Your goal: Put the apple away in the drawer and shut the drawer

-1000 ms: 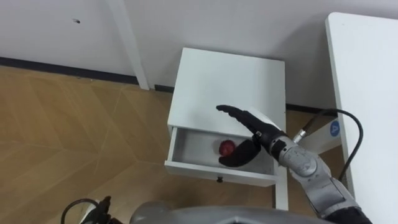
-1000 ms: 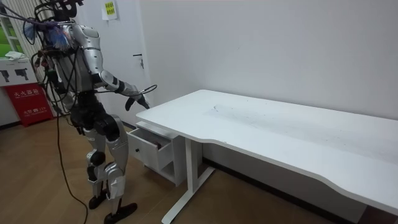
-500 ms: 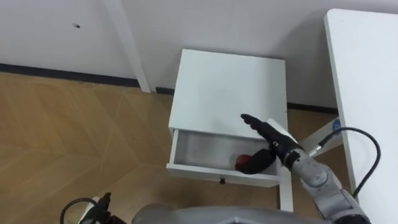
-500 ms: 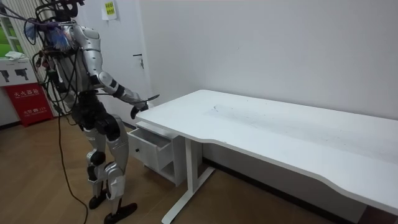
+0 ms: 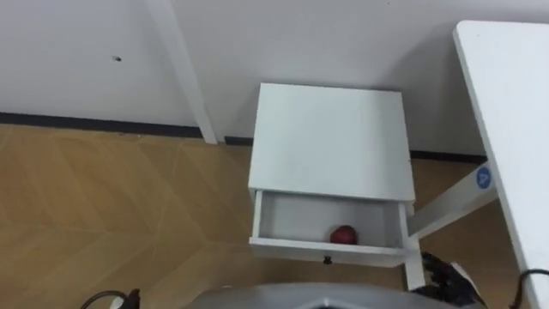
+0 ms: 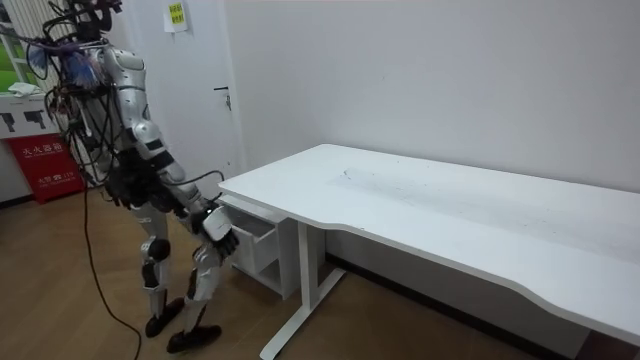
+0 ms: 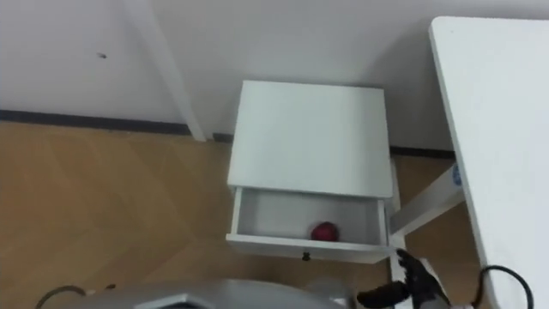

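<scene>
A red apple (image 5: 344, 234) lies inside the open drawer (image 5: 326, 251) of a small white cabinet (image 5: 330, 142), toward the drawer's right side. My right hand (image 7: 403, 287) hangs low at the bottom right, in front of the drawer's right corner and apart from it. Its fingers are relaxed and open and hold nothing. In the room view I stand bent forward at the cabinet (image 6: 255, 235) with my knees bent, and the right hand (image 6: 222, 236) hangs just before the drawer front.
A large white desk (image 5: 515, 129) runs along the right, and its slanted leg (image 5: 446, 210) stands close beside the cabinet. A white post (image 5: 184, 69) rises against the wall at the cabinet's left. Wooden floor spreads to the left.
My right hand has drawn back from above the drawer and dropped to the lower right. The apple stays in the drawer. I have bent lower, and the eye views have shifted.
</scene>
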Robot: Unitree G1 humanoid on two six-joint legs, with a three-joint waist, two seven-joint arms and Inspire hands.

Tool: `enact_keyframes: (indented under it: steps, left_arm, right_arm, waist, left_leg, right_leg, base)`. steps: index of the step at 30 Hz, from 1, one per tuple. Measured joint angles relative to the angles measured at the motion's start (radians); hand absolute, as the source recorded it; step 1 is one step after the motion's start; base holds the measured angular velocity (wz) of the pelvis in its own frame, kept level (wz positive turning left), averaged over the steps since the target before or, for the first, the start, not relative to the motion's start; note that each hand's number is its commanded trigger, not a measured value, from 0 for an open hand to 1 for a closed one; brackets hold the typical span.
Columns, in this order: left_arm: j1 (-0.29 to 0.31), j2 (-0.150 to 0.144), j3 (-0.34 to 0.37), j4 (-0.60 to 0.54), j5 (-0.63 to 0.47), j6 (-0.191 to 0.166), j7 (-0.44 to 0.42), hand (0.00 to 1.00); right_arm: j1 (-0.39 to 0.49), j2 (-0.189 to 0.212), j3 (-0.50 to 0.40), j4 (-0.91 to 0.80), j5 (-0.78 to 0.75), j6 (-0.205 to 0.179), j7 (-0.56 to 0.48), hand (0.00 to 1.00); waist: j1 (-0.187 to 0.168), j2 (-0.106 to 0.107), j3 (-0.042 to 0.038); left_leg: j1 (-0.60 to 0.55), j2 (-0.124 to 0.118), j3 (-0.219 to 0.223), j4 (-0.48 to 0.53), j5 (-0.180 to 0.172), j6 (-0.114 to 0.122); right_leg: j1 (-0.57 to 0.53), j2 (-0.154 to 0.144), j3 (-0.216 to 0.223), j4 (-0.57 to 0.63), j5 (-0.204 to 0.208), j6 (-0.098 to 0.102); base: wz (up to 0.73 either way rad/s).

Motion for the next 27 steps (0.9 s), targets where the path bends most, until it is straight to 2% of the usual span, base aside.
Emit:
enact_keyframes:
  steps: [1, 2, 3, 4, 5, 6, 7, 9, 10, 11, 12, 15, 17, 19, 21, 23, 24, 25, 26, 27]
  left_arm:
    - [0.004, 0.003, 0.006, 0.000, 0.000, -0.001, -0.003, 0.00]
    - [0.005, 0.005, 0.006, 0.000, -0.002, -0.003, -0.004, 0.00]
    - [0.005, 0.017, 0.011, 0.003, -0.014, -0.006, -0.007, 0.00]
    - [0.007, 0.025, 0.018, 0.011, -0.027, -0.002, -0.008, 0.00]
    - [0.009, 0.025, 0.018, 0.012, -0.037, 0.002, -0.008, 0.00]
    - [0.004, 0.027, 0.018, 0.014, -0.060, 0.011, -0.009, 0.00]
    - [-0.011, 0.031, 0.014, 0.022, -0.084, 0.030, -0.009, 0.00]
    - [-0.023, 0.036, -0.004, 0.024, -0.109, 0.063, -0.009, 0.00]
    - [-0.026, 0.034, -0.006, 0.030, -0.118, 0.075, -0.010, 0.00]
    - [-0.029, 0.033, -0.006, 0.032, -0.117, 0.081, -0.012, 0.00]
    - [-0.037, 0.028, -0.006, 0.043, -0.117, 0.093, -0.017, 0.00]
    - [-0.024, 0.025, -0.013, 0.045, -0.120, 0.125, -0.019, 0.00]
    - [-0.024, 0.028, -0.026, 0.044, -0.119, 0.134, -0.020, 0.00]
    - [-0.017, 0.028, -0.027, 0.039, -0.116, 0.134, -0.023, 0.00]
    - [-0.013, 0.029, -0.025, 0.038, -0.116, 0.133, -0.026, 0.00]
    - [-0.006, 0.033, -0.024, 0.038, -0.116, 0.133, -0.026, 0.00]
    - [-0.004, 0.033, -0.023, 0.038, -0.113, 0.133, -0.026, 0.00]
    - [-0.001, 0.028, -0.018, 0.041, -0.112, 0.132, -0.027, 0.00]
    - [0.001, 0.025, -0.013, 0.043, -0.111, 0.131, -0.027, 0.00]
    - [0.016, 0.019, -0.004, 0.044, -0.113, 0.131, -0.027, 0.00]
  right_arm:
    - [0.009, -0.003, -0.009, 0.040, 0.021, 0.020, 0.003, 0.00]
    - [0.014, -0.002, -0.015, 0.048, 0.032, 0.030, 0.007, 0.00]
    - [0.022, 0.006, -0.026, 0.051, 0.042, 0.039, 0.021, 0.00]
    - [0.033, 0.010, -0.027, 0.054, 0.040, 0.036, 0.041, 0.00]
    - [0.040, 0.010, -0.027, 0.059, 0.042, 0.035, 0.045, 0.00]
    - [0.047, 0.011, -0.025, 0.075, 0.048, 0.035, 0.044, 0.00]
    - [0.050, 0.015, -0.015, 0.090, 0.051, 0.037, 0.043, 0.00]
    - [0.052, 0.017, 0.027, 0.109, 0.076, 0.036, 0.039, 0.00]
    - [0.050, 0.018, 0.043, 0.118, 0.098, 0.034, 0.032, 0.00]
    - [0.046, 0.017, 0.047, 0.121, 0.112, 0.034, 0.028, 0.00]
    - [0.039, 0.017, 0.046, 0.123, 0.131, 0.033, 0.018, 0.00]
    - [0.007, 0.017, 0.047, 0.121, 0.179, 0.030, -0.015, 0.00]
    - [-0.006, 0.016, 0.047, 0.123, 0.201, 0.024, -0.029, 0.00]
    - [-0.023, 0.016, 0.055, 0.121, 0.235, 0.024, -0.035, 0.00]
    - [-0.024, 0.017, 0.056, 0.121, 0.247, 0.026, -0.034, 0.00]
    - [-0.024, 0.017, 0.055, 0.121, 0.257, 0.035, -0.034, 0.00]
    - [-0.022, 0.016, 0.054, 0.123, 0.259, 0.040, -0.033, 0.00]
    - [-0.014, 0.015, 0.054, 0.122, 0.263, 0.052, -0.032, 0.00]
    - [-0.011, 0.015, 0.054, 0.122, 0.266, 0.058, -0.030, 0.00]
    - [-0.009, 0.015, 0.055, 0.127, 0.273, 0.071, -0.027, 0.00]
  waist:
    - [-0.009, 0.019, 0.0003]
    - [-0.009, 0.029, 0.0004]
    - [-0.013, 0.039, 0.0128]
    - [-0.021, 0.034, 0.0097]
    - [-0.022, 0.043, 0.0117]
    - [-0.027, 0.052, 0.0107]
    - [-0.036, 0.059, 0.0138]
    - [-0.038, 0.069, 0.0159]
    - [-0.041, 0.065, 0.0162]
    - [-0.042, 0.061, 0.0168]
    - [-0.043, 0.056, 0.0174]
    - [-0.041, 0.059, 0.0145]
    - [-0.042, 0.063, 0.0133]
    - [-0.040, 0.062, 0.0122]
    - [-0.040, 0.062, 0.0134]
    - [-0.040, 0.063, 0.0113]
    - [-0.044, 0.059, 0.0141]
    - [-0.046, 0.057, 0.0166]
    - [-0.047, 0.057, 0.0168]
    - [-0.049, 0.042, 0.0185]
  left_leg:
    - [0.003, 0.004, 0.005, 0.006, -0.007, 0.013]
    - [0.000, 0.010, 0.014, 0.008, -0.011, 0.019]
    - [-0.009, 0.017, 0.031, 0.022, -0.020, 0.033]
    - [-0.020, 0.029, 0.042, 0.037, -0.024, 0.041]
    - [-0.025, 0.041, 0.047, 0.043, -0.026, 0.044]
    - [-0.043, 0.071, 0.046, 0.060, -0.030, 0.051]
    - [-0.047, 0.097, 0.038, 0.065, -0.032, 0.054]
    - [-0.043, 0.132, 0.033, 0.074, -0.033, 0.054]
    - [-0.042, 0.146, 0.027, 0.095, -0.044, 0.052]
    - [-0.042, 0.150, 0.024, 0.110, -0.054, 0.054]
    - [-0.053, 0.157, 0.013, 0.145, -0.072, 0.059]
    - [-0.070, 0.159, 0.006, 0.181, -0.091, 0.076]
    - [-0.091, 0.154, 0.003, 0.203, -0.097, 0.085]
    - [-0.108, 0.139, -0.001, 0.221, -0.104, 0.099]
    - [-0.114, 0.135, 0.000, 0.222, -0.107, 0.102]
    - [-0.112, 0.124, 0.000, 0.219, -0.108, 0.100]
    - [-0.110, 0.112, 0.002, 0.218, -0.116, 0.082]
    - [-0.102, 0.102, 0.011, 0.217, -0.126, 0.049]
    - [-0.098, 0.096, 0.012, 0.214, -0.127, 0.019]
    - [-0.071, 0.068, 0.013, 0.181, -0.119, -0.074]
  right_leg:
    - [-0.082, -0.004, 0.036, 0.102, 0.131, -0.006]
    - [-0.122, 0.000, 0.057, 0.142, 0.193, 0.002]
    - [-0.242, 0.011, 0.083, 0.306, 0.281, -0.018]
    - [-0.373, 0.042, 0.092, 0.565, 0.225, -0.016]
    - [-0.432, 0.062, 0.082, 0.682, 0.184, -0.016]
    - [-0.542, 0.093, 0.031, 0.859, 0.129, -0.023]
    - [-0.635, 0.112, -0.017, 0.977, 0.089, -0.030]
    - [-0.761, 0.118, -0.055, 1.059, 0.047, -0.027]
    - [-0.818, 0.109, -0.062, 1.087, 0.029, -0.018]
    - [-0.841, 0.101, -0.061, 1.097, 0.020, -0.014]
    - [-0.869, 0.088, -0.060, 1.104, 0.002, -0.018]
    - [-0.882, 0.088, -0.044, 1.110, -0.004, -0.017]
    - [-0.859, 0.076, -0.045, 1.106, -0.011, -0.009]
    - [-0.795, 0.051, -0.038, 1.095, -0.020, -0.013]
    - [-0.723, 0.035, -0.040, 1.046, -0.020, -0.013]
    - [-0.652, 0.017, -0.033, 0.976, -0.020, -0.012]
    - [-0.608, -0.007, -0.025, 0.926, -0.017, -0.008]
    - [-0.558, -0.021, -0.020, 0.857, -0.016, -0.008]
    - [-0.530, -0.022, -0.020, 0.816, -0.016, -0.010]
    - [-0.469, -0.028, -0.017, 0.715, -0.012, -0.017]
  base:
    - [-0.24]
    - [-0.55]
    - [-0.66]
    - [-0.65]
    - [-0.50]
    - [-0.30]
    - [-0.19]
    - [-0.02]
    - [0.09]
    - [0.18]
    - [0.16]
    - [0.11]
    - [0.13]
    - [0.08]
    - [0.02]
    - [0.00]
    - [-0.04]
    - [-0.04]
    - [-0.19]
    - [-0.25]
